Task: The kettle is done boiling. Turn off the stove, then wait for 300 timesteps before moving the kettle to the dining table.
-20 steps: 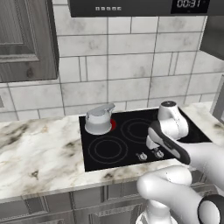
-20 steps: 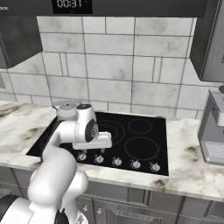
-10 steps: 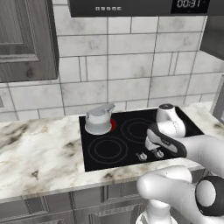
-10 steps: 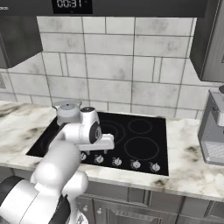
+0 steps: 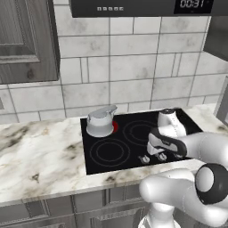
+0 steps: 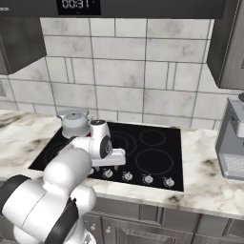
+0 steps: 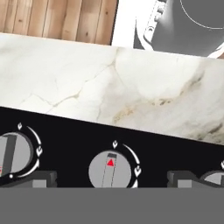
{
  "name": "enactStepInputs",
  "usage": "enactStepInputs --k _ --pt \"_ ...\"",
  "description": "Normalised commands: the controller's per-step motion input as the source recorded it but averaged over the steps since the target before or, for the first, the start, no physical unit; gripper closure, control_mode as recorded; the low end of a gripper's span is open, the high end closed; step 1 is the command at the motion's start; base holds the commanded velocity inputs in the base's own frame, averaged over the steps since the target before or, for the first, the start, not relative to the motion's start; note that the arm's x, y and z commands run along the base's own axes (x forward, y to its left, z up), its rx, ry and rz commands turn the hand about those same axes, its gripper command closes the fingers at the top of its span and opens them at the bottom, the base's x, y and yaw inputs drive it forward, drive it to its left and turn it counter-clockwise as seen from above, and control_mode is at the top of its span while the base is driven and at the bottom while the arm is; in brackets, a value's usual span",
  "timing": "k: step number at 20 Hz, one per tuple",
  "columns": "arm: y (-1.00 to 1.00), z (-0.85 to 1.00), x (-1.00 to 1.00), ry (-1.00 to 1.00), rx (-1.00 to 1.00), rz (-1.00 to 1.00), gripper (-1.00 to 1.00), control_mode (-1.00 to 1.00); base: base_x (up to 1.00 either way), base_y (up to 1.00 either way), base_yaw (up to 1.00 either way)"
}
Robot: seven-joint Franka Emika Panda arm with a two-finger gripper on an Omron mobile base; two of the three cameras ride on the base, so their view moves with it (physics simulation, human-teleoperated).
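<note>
Our gripper (image 7: 112,183) has dropped lower over the stove (image 5: 133,147) knobs, jaws wide and straddling the middle knob (image 7: 110,169), kettle (image 5: 101,121) sitting on the glowing back-left burner (image 5: 115,127).

Clock display (image 5: 192,4) at top right of left base view, on dark appliance above the stove (image 5: 133,138): reads 00:31. Same display (image 6: 78,5) at top left of right base view.

Middle knob (image 7: 110,169) at bottom centre of hand view: red triangle mark on face, white arc with small flame-like signs around it. Left knob (image 7: 13,154) at lower left: same white arc and signs. No other lettering legible.
</note>
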Motion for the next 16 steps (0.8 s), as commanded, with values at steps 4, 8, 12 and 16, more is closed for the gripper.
enactStepInputs --k 4,8,12,16 --pt "-0.07 -0.19 0.05 0.01 0.0 0.0 -1.0 -1.0 0.0 0.0 0.0" --pt "-0.07 -0.17 0.01 0.0 0.0 0.0 -1.0 -1.0 0.0 0.0 0.0" --pt "0.0 -0.11 0.0 0.0 0.0 0.0 -1.0 -1.0 0.0 0.0 0.0" --pt "0.0 -0.04 0.0 0.0 0.0 0.0 -1.0 -1.0 0.0 0.0 0.0"
